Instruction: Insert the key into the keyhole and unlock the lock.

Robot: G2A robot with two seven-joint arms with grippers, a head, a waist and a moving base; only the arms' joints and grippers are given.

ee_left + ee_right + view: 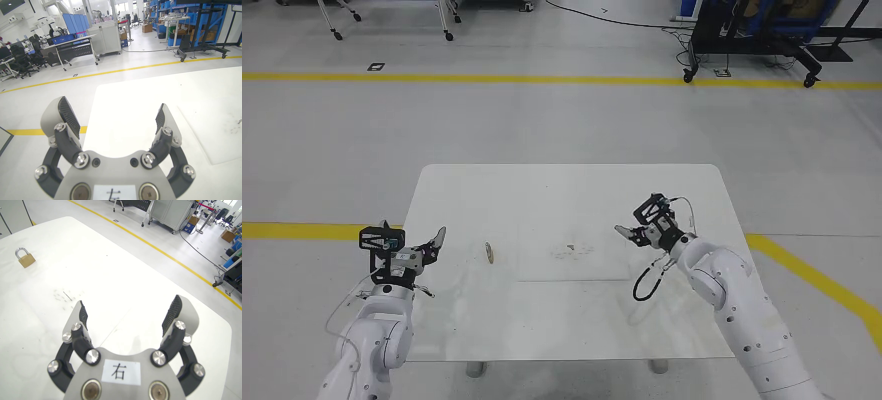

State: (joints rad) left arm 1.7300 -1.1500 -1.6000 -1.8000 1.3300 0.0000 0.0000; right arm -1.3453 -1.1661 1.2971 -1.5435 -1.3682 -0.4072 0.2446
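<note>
Nothing is being gripped yet: the left gripper (112, 106) and right gripper (129, 302) are hovering at the table's (562, 190) sides, jaws wide. The lock (25, 258) is sitting left of centre, with the key (67, 296) lying apart near the middle. Next, I'd judge, comes a careful pinch on that thin key.
</note>
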